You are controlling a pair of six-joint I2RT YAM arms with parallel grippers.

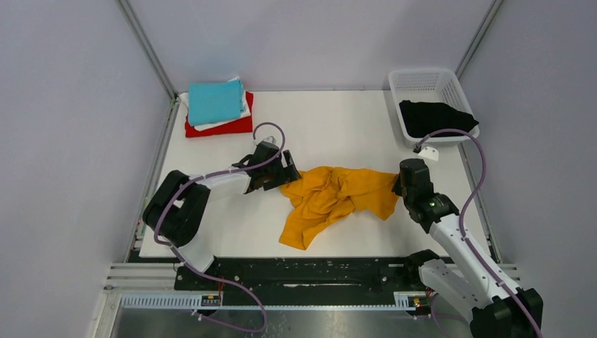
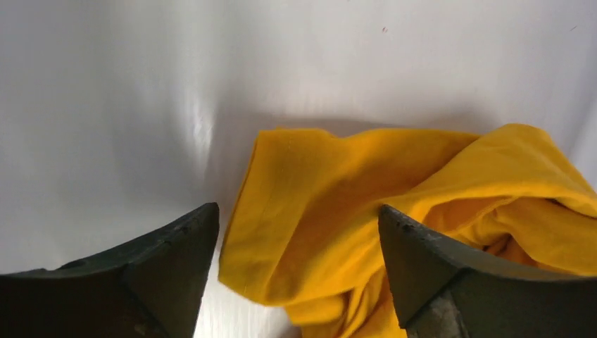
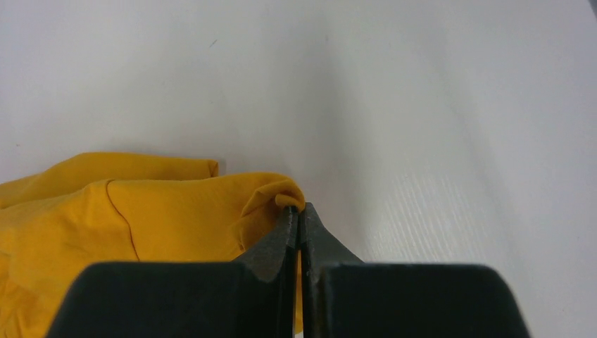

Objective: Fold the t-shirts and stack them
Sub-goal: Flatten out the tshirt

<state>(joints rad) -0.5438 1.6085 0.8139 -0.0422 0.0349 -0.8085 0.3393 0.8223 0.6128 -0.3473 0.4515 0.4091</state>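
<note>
The yellow shirt lies crumpled between the two grippers. The right gripper is clamped on a fold of the shirt's edge at its fingertips. The left gripper stands wide apart, with a loose corner just ahead between its fingers. The cloth looks light and limp (it will likely sag and drag), so it is best pinched at corners or seamed edges.

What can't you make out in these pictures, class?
Top view: white t-shirt, mostly under the teal t-shirt.
Top view: black t-shirt, shape lost in dark folds.
Left wrist view: orange-yellow t-shirt, cut by right and bottom edges.
Right wrist view: pinched cloth, hidden inside the shut right tool.
</note>
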